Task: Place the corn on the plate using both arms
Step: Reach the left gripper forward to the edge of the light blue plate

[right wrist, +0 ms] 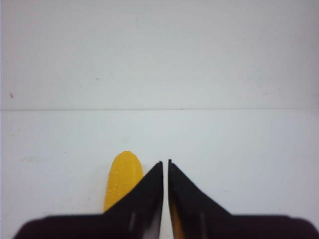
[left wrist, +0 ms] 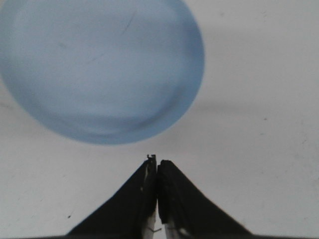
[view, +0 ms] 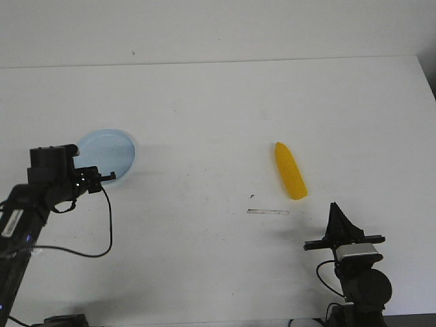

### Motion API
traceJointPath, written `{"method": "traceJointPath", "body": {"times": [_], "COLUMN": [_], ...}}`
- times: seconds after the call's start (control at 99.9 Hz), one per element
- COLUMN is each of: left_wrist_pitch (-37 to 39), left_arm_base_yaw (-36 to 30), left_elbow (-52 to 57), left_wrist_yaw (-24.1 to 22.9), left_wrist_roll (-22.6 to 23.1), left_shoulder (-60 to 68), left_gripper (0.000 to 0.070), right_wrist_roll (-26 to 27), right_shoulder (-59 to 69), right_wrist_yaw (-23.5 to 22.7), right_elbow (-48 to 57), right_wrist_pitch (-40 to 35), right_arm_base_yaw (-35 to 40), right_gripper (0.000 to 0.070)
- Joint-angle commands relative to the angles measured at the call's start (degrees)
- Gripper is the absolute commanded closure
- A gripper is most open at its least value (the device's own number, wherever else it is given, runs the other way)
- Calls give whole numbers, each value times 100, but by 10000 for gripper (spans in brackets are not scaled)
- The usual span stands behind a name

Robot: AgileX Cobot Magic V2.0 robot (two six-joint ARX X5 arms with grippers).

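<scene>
Nearest to us, at the front edge of the white table, our right gripper sits low on its silver-grey wrist block, its black fingers pressed almost together with only a thin slit between the tips, and nothing between them. On our left side, the left gripper reaches out from its black jointed arm, a black cable looping down beneath it; in the left wrist view its two fingers meet tip to tip, closed on nothing. Just beyond our right gripper, and a little to its left, the corn lies flat on the table, a bright yellow tapered cob with its narrower end pointing away from us; in the right wrist view we see its rounded end showing beside the left finger, partly hidden behind it and not touching that we can tell. Just to the left of the corn's near end a short pale strip lies on the table surface. The plate, pale blue, round and shallow, rests near the left side of the table, with the left gripper's tips up in the air near it, not touching it. The corn and plate lie well apart.
</scene>
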Motion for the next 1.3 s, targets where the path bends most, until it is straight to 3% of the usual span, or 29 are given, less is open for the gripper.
{"method": "traceJointPath", "body": {"times": [0.0, 0.12, 0.29, 0.49, 0.781, 1.291], "left_wrist_pitch": [-704, -1187, -752, -122, 748, 901], "left_arm_base_yaw": [236, 776, 1510, 2070, 2186, 1799], "left_elbow": [621, 1220, 1322, 1322, 1322, 1322], "left_wrist_yaw": [197, 868, 1808, 1779, 1438, 1436], "left_wrist_roll": [-210, -573, -636, -732, -739, -713], "left_shoulder": [525, 1209, 1670, 1941, 2288, 3005], "left_gripper": [698, 698, 690, 484, 484, 488], "right_wrist_roll": [37, 37, 37, 37, 37, 37], "right_shoulder": [-2, -2, -2, -2, -2, -2], "right_wrist_yaw": [0, 0, 0, 0, 0, 0], "right_elbow": [-9, -9, -9, -9, -9, -9], "right_wrist_pitch": [59, 59, 59, 59, 59, 59], "right_arm_base_yaw": [11, 11, 11, 11, 11, 11], "right_gripper": [685, 685, 685, 685, 685, 685]}}
